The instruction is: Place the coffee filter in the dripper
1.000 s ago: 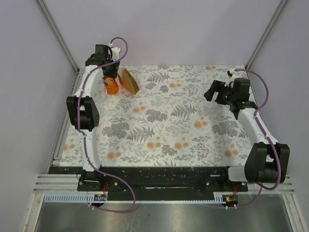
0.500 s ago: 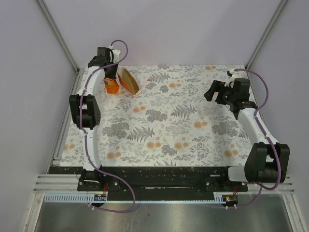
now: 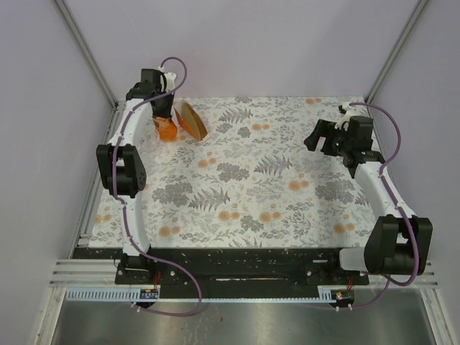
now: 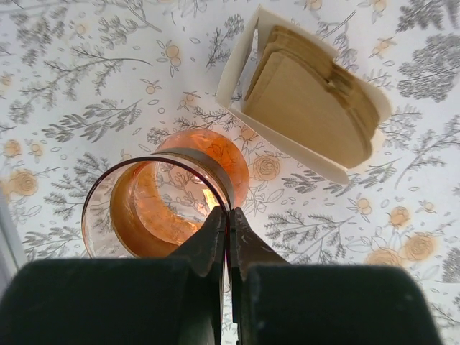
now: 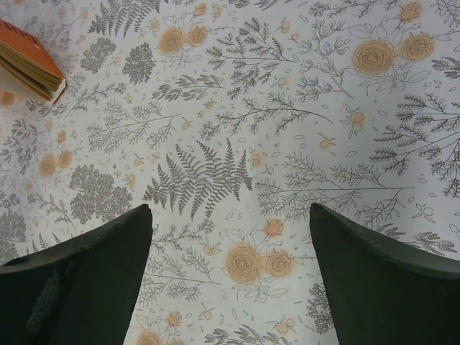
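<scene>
The dripper (image 4: 162,208), a clear cone on an orange base, stands at the table's back left; it also shows in the top view (image 3: 166,130). My left gripper (image 4: 228,212) is shut, pinching the dripper's near rim between its fingers, and shows above the dripper in the top view (image 3: 164,113). No single loose coffee filter shows in any view. My right gripper (image 5: 230,215) is open and empty above the flowered cloth at the right (image 3: 317,136).
A thick bundle of brown filters in its holder (image 4: 313,100) lies just right of the dripper (image 3: 192,120) and shows at the top-left corner of the right wrist view (image 5: 29,68). The enclosure's walls stand close behind and left of the left arm.
The left arm has shifted slightly back and forth at the back left while staying on the dripper. The right arm has not moved.
</scene>
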